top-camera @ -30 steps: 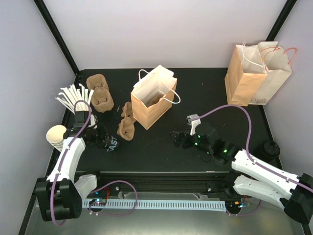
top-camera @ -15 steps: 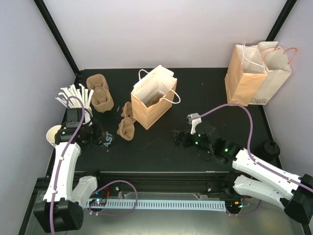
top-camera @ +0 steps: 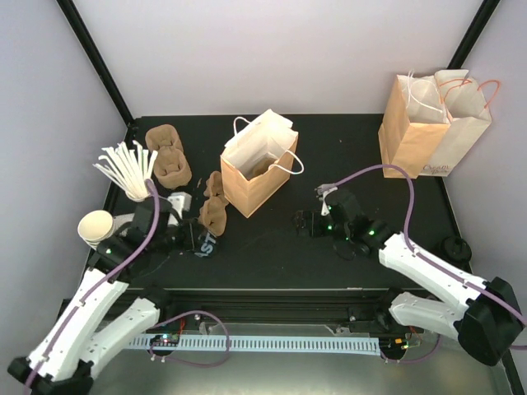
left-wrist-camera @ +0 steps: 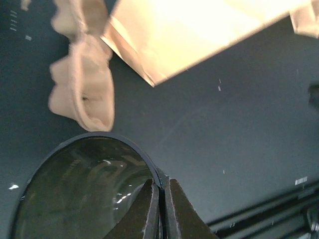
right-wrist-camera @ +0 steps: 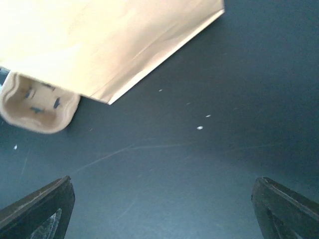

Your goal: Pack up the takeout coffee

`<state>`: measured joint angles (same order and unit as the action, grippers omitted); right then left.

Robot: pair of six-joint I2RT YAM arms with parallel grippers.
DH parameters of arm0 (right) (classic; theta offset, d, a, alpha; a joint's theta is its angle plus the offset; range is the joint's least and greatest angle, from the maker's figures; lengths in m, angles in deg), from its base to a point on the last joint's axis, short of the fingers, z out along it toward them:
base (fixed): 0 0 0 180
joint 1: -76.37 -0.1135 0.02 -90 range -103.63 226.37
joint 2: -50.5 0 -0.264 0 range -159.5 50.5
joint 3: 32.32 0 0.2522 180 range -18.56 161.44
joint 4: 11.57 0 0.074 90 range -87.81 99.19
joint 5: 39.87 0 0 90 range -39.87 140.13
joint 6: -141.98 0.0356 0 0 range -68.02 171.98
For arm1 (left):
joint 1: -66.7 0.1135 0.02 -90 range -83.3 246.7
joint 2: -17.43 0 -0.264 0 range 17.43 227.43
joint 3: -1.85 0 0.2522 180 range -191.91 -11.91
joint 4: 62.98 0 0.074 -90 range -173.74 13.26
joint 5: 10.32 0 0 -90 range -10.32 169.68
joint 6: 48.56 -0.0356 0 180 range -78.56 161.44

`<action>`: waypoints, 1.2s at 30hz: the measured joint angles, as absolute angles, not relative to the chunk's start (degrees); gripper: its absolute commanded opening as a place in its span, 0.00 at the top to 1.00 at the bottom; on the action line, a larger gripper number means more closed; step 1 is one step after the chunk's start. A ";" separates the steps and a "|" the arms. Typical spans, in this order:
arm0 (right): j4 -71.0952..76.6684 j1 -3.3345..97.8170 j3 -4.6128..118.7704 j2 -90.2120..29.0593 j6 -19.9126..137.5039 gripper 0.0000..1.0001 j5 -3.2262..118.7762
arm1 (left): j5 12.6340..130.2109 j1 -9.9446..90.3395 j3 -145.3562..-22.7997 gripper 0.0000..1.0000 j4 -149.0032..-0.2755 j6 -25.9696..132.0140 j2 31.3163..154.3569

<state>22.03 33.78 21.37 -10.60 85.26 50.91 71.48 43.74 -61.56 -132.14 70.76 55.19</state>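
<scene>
The takeout coffee (top-camera: 207, 245) shows its black printed band in the top view, just left of a brown pulp carrier (top-camera: 214, 207). My left gripper (top-camera: 194, 239) is shut on the rim of its glossy black lid (left-wrist-camera: 84, 194). In the left wrist view the two fingers (left-wrist-camera: 149, 209) pinch the lid's edge, with my left gripper (left-wrist-camera: 160, 188) above the dark table. The open brown paper bag (top-camera: 255, 169) stands beyond the carrier. My right gripper (top-camera: 305, 223) stands open to the right of the bag, nothing between its fingers (right-wrist-camera: 37, 209).
A second pulp carrier (top-camera: 169, 156) lies at the back left near a bunch of white straws (top-camera: 128, 167). A stack of lidless cups (top-camera: 95, 226) stands at the left edge. More paper bags (top-camera: 432, 123) stand at the back right. A carrier (right-wrist-camera: 37, 107) peeks past the bag in the right wrist view.
My left arm has swung right from the left edge, carrying the coffee toward the near carrier. The right gripper has edged slightly left and farther back, still open.
</scene>
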 measured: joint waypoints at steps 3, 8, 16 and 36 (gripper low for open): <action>22.64 38.52 21.39 -10.57 84.93 0.00 52.42 | 76.35 33.03 -60.99 0.98 -131.81 73.21 56.85; 26.14 43.44 21.72 -9.63 84.12 0.00 52.00 | 85.64 16.76 -61.21 0.98 -129.69 75.05 61.18; 31.34 44.36 22.02 -7.17 85.50 0.00 47.17 | 98.05 -2.27 -66.72 0.98 -124.21 74.59 79.06; 37.54 44.97 23.68 -6.62 86.64 0.00 42.74 | 108.37 -2.12 -82.58 0.99 -109.63 58.72 113.70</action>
